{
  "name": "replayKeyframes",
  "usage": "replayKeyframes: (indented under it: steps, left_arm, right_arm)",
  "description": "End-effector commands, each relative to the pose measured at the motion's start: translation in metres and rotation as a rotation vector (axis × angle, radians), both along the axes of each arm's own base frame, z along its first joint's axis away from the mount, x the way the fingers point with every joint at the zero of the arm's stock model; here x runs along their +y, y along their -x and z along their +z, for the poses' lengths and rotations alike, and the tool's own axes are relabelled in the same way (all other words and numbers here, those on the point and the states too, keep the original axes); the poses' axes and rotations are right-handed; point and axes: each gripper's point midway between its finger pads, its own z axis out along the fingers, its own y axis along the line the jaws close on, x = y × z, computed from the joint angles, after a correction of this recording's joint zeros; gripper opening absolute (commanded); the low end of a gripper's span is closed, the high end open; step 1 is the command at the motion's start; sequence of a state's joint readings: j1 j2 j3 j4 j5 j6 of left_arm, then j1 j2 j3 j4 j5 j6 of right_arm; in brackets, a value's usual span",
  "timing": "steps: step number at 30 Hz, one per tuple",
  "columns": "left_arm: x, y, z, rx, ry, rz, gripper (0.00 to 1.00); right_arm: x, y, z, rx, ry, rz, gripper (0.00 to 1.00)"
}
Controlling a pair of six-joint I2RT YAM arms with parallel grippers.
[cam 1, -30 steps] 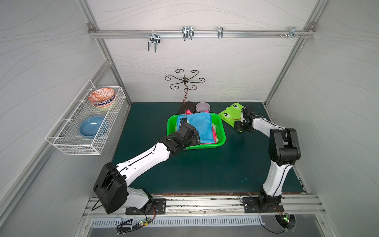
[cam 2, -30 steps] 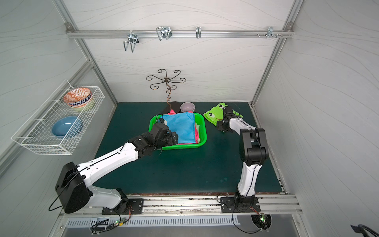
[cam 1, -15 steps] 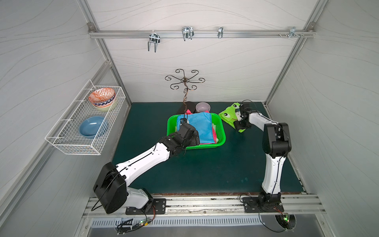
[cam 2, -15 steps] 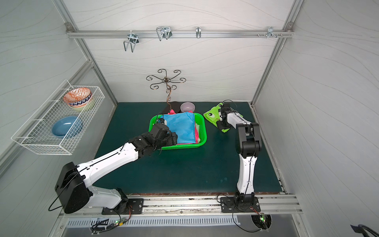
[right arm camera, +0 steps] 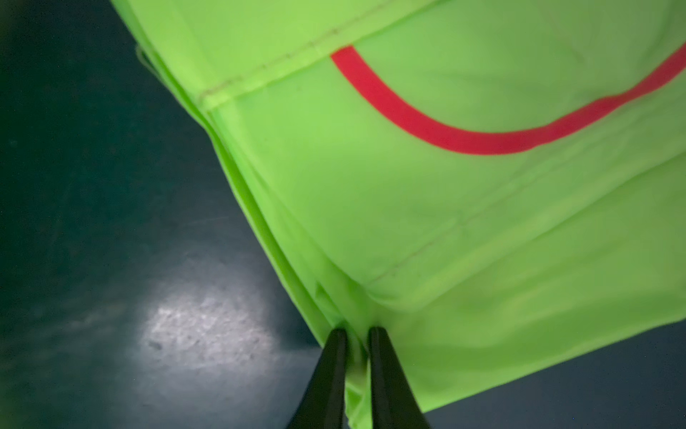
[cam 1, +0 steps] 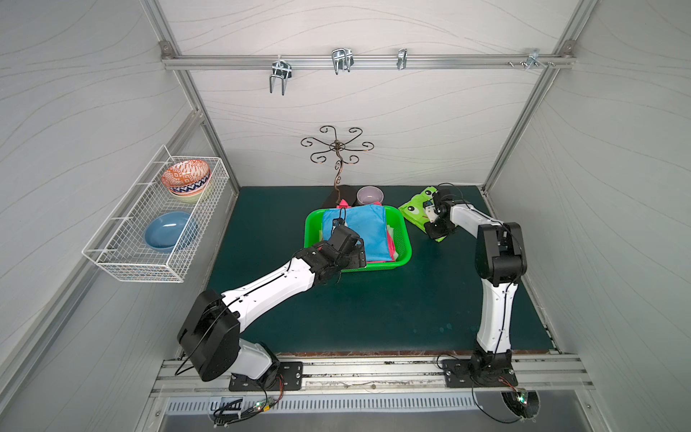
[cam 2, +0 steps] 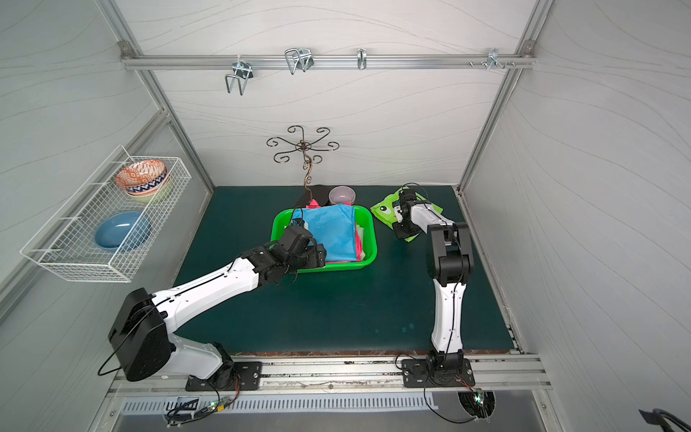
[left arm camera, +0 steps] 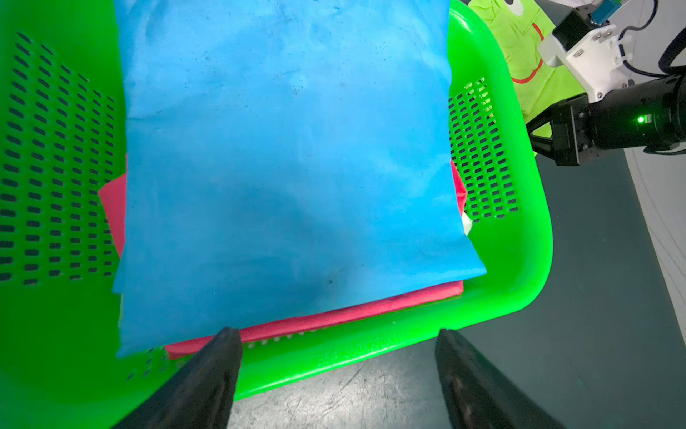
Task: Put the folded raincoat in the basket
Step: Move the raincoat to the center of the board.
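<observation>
Hovering my left claw (left arm camera: 337, 330), wide open, empty, at the near rim of the basket (left arm camera: 519, 289), beyond it my right claw (right arm camera: 358, 332) pinched on the folded raincoat (right arm camera: 445, 223), lime green with red smile, on the mat (right arm camera: 111, 185) beside basket, jaws agape a second ago.

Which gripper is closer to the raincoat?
Right. The right gripper pinches the raincoat at its edge; the left gripper hangs open at the basket rim, apart from it.

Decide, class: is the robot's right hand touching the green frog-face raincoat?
Touching. The right wrist view shows the right hand closed on the edge of the folded raincoat, with green fabric pinched between its two black fingertips.
</observation>
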State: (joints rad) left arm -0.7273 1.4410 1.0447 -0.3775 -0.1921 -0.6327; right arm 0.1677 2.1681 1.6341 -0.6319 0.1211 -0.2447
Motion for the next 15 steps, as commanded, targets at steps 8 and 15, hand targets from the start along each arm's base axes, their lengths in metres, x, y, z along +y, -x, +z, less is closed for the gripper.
replayKeyframes:
  steps: [8,15]
  left_arm:
    - [-0.024,0.010,-0.017,0.089,0.030,-0.049,0.87]
    - [-0.033,0.015,-0.017,0.113,0.042,-0.089,0.87]
  right_arm:
    - [0.038,0.101,0.005,0.295,-0.236,-0.150,0.04]
    - [0.059,0.175,0.022,0.292,-0.377,-0.305,0.06]
